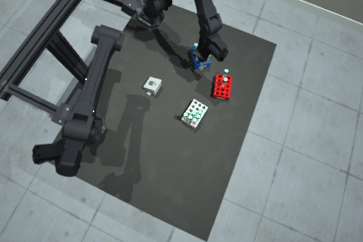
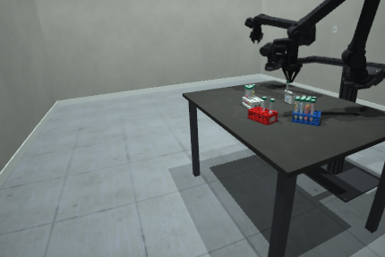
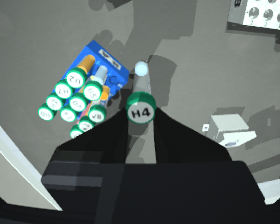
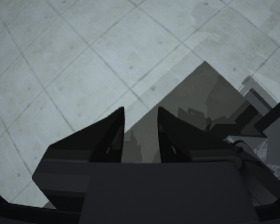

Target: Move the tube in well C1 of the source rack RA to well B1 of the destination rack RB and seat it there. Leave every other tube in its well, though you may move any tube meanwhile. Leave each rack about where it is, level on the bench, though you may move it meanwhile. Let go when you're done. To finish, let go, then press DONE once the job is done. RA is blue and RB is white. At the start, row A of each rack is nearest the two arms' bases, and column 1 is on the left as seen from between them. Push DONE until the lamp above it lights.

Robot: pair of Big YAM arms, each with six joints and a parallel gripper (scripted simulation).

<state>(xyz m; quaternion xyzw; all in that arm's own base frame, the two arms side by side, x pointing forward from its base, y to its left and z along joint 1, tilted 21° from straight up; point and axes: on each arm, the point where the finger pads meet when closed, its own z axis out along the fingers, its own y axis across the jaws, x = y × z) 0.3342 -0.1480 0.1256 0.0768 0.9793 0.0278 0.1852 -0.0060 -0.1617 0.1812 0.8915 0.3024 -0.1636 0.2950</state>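
Left fingers closing snugly on likely wanted tube, leaving bottom free for white holder. Left wrist view: blue holder sitting at ten o'clock. Right fingers hanging slightly open, holding nothing.

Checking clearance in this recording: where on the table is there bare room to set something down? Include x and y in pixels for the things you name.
In the top view, a broad patch lies between the white rack (image 1: 195, 110) (image 2: 253, 103) (image 3: 248, 21) and the lower table edge; a smaller one separates it from the white box (image 1: 155, 80) (image 2: 290, 97) (image 3: 228, 125). Crowded: around the blue rack (image 1: 205, 67) (image 2: 306, 120) (image 3: 95, 48), with the left tool (image 1: 202, 54) (image 2: 289, 80) (image 3: 140, 113) above it.
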